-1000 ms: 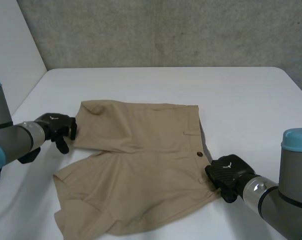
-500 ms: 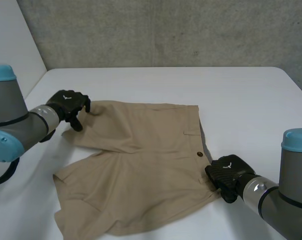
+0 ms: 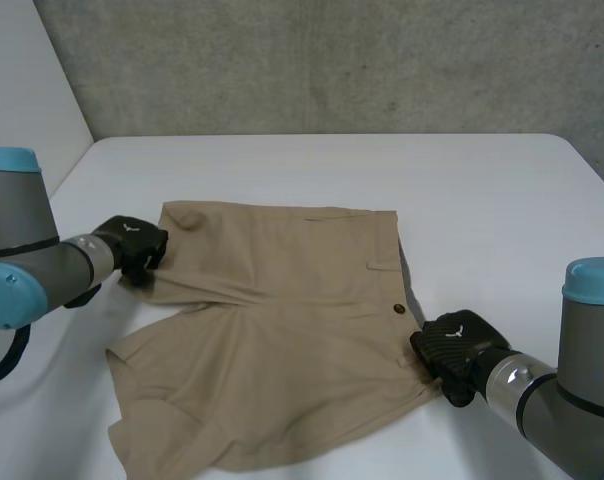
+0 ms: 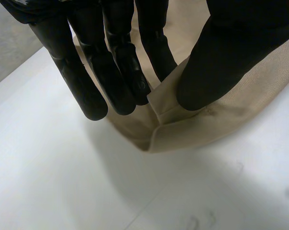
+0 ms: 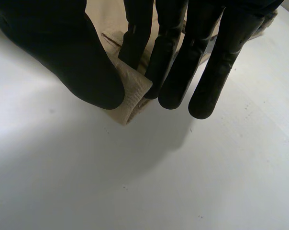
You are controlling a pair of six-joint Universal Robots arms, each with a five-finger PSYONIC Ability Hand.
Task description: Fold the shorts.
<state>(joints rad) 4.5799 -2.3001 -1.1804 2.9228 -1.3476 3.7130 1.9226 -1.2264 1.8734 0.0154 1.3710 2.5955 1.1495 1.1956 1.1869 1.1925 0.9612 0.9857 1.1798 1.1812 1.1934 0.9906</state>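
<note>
At shorts (image 3: 282, 330) corners, L hand (image 3: 134, 245), R hand (image 3: 454, 345) pinching

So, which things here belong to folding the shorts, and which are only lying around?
Belong to the job:
- shorts, beige, spread on the table
- left hand, pinching a leg hem corner
- right hand, pinching a waistband corner

Only around:
- table, white, merely bearing the cloth
- wall, grey, behind the table
</note>
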